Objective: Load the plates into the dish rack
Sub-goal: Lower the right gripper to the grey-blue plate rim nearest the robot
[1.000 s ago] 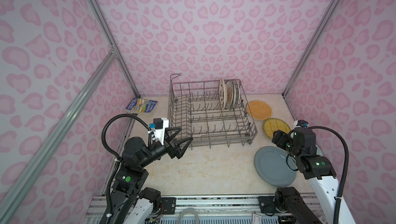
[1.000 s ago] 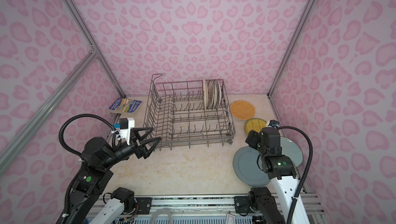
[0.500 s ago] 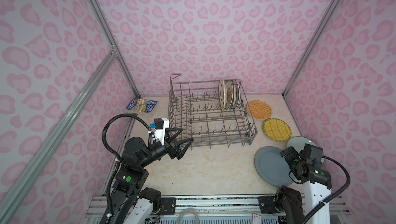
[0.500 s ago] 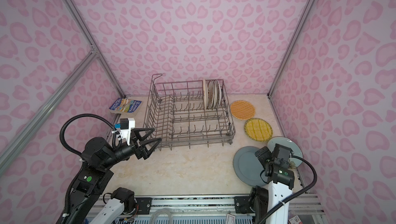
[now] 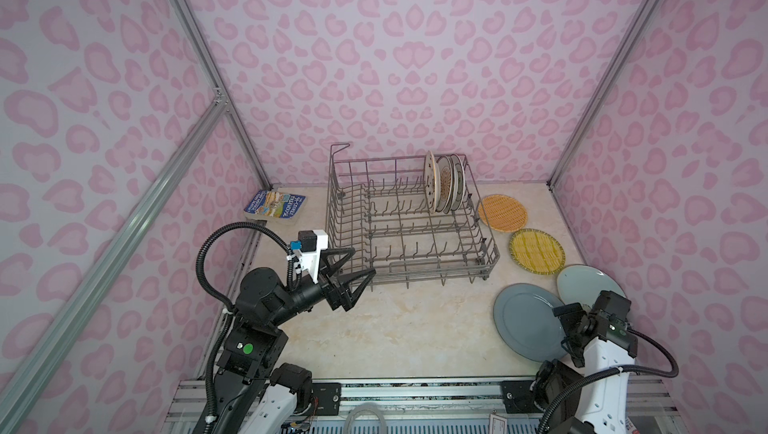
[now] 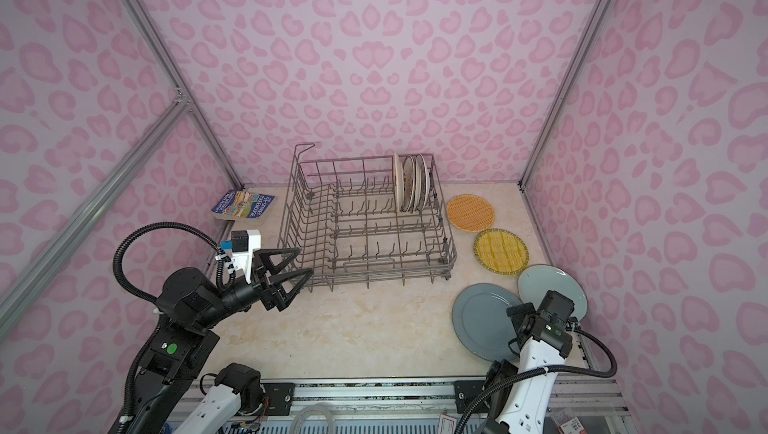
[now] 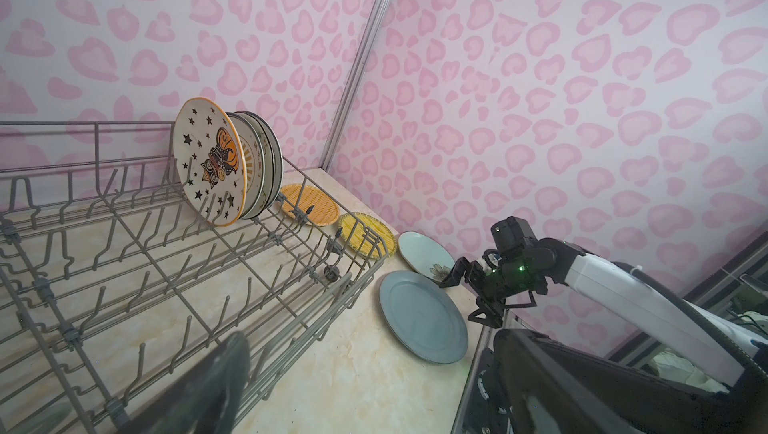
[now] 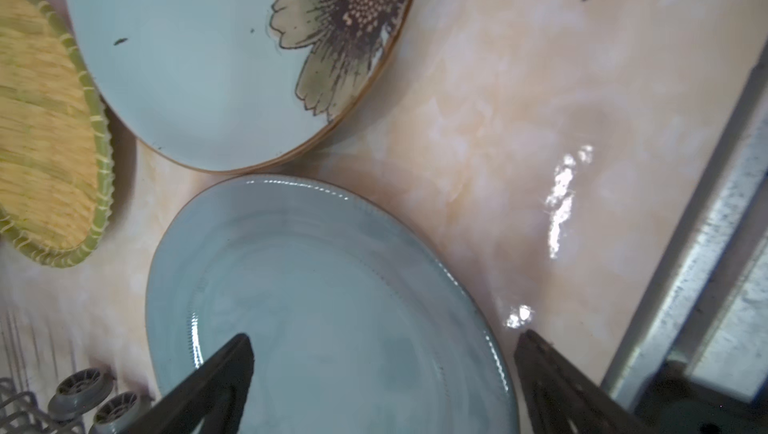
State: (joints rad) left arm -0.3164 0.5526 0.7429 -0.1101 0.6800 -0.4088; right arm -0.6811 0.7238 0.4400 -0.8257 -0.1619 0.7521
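Rack (image 5: pixel 415 275) seen part loaded, with plates also laid on the table (image 5: pixel 395 328).
At 4 o'clock the right gripper (image 8: pixel 384 338) is held wide open and empty over the rim of the grey plate (image 5: pixel 525 322), with the pale plate (image 5: pixel 582 282) just beyond. At 8 o'clock the left gripper (image 5: pixel 363 261) is spread open, empty, at the rack's near corner. The yellow plate (image 5: pixel 536 250) and orange plate (image 5: pixel 502 212) are laid at 2 o'clock. Four plates (image 5: pixel 442 183) are stood upright in the rack's 1 o'clock corner. A book (image 5: pixel 276 205) is seen at 10 o'clock.

Pink heart-spotted walls (image 5: pixel 395 58) and aluminium posts (image 5: pixel 198 37) enclose a glossy cream marble tabletop (image 5: pixel 407 328).
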